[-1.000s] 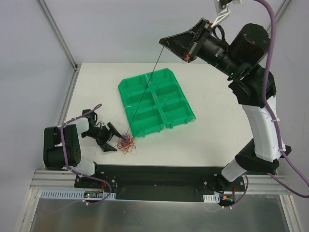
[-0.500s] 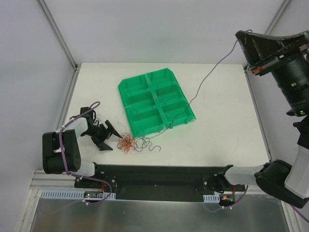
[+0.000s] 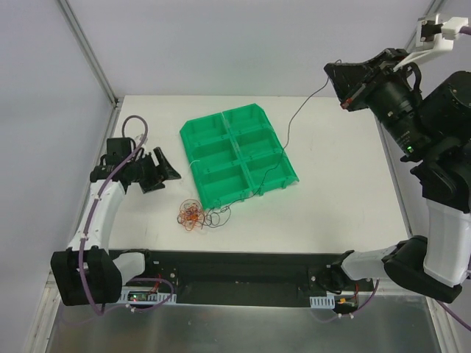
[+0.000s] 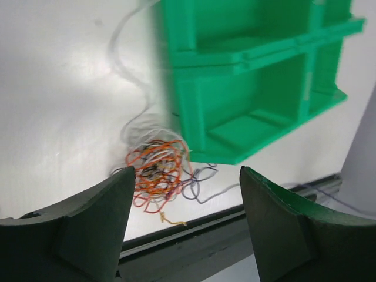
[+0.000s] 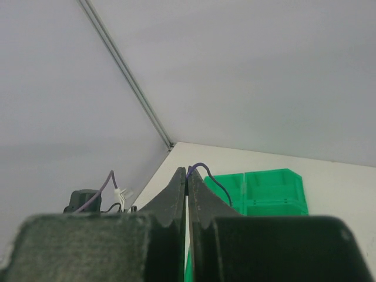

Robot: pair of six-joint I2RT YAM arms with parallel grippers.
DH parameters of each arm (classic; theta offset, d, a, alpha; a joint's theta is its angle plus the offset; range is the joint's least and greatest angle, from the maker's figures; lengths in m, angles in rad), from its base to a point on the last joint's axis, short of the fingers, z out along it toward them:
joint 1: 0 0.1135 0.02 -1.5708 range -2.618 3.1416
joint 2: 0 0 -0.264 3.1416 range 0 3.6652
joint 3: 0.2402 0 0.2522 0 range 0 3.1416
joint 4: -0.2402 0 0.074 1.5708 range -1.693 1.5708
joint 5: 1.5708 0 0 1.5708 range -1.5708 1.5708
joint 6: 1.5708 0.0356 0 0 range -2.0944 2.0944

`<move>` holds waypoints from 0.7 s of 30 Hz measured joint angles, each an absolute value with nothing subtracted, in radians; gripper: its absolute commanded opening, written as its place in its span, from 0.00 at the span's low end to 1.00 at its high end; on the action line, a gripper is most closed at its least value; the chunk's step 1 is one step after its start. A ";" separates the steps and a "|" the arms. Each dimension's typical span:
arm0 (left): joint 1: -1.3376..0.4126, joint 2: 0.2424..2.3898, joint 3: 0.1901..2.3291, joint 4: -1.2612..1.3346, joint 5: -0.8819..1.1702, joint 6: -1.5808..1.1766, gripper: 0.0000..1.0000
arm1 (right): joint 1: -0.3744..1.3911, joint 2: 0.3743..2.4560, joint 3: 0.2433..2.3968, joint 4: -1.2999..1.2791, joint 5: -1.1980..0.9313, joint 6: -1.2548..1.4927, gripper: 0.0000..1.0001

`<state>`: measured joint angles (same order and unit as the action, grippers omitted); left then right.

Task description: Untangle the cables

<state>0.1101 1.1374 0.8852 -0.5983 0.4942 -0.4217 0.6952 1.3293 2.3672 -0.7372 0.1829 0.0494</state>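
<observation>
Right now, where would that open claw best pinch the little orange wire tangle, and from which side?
Probably the dense orange clump in the tangle's middle, from above with the open left gripper: the wires lie flat on the table, and the green tray crowds the far side.

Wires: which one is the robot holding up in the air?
The dark wire. The shut right gripper pinches its end high up, and it trails down over the tray. The others lie curled in the tangle on the table.
</observation>
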 measured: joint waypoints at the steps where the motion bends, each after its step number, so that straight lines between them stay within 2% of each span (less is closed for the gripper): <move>1: 0.082 1.129 0.899 -0.575 0.518 -0.409 0.74 | 0.695 1.333 2.367 -0.746 0.187 0.047 0.00; 3: 0.004 1.122 0.905 -0.540 0.542 -0.394 0.75 | 0.695 1.335 2.369 -0.766 0.199 0.046 0.00; 7: -0.245 1.111 0.904 -0.485 0.548 -0.342 0.64 | 0.695 1.329 2.385 -0.777 0.233 0.039 0.00; 9: -0.343 1.088 0.893 -0.442 0.548 -0.320 0.63 | 0.695 1.324 2.398 -0.778 0.259 0.033 0.00; 12: -0.402 1.054 0.860 -0.398 0.550 -0.297 0.71 | 0.695 1.306 2.406 -0.777 0.307 0.023 0.00; 14: -0.422 1.070 0.851 -0.388 0.549 -0.294 0.70 | 0.695 1.290 2.407 -0.776 0.336 0.009 0.00; 18: -0.464 1.189 0.858 -0.364 0.551 -0.300 0.59 | 0.695 1.261 2.411 -0.776 0.378 -0.016 0.00; 21: -0.487 1.323 0.881 -0.374 0.532 -0.329 0.62 | 0.695 1.240 2.412 -0.775 0.398 -0.027 0.00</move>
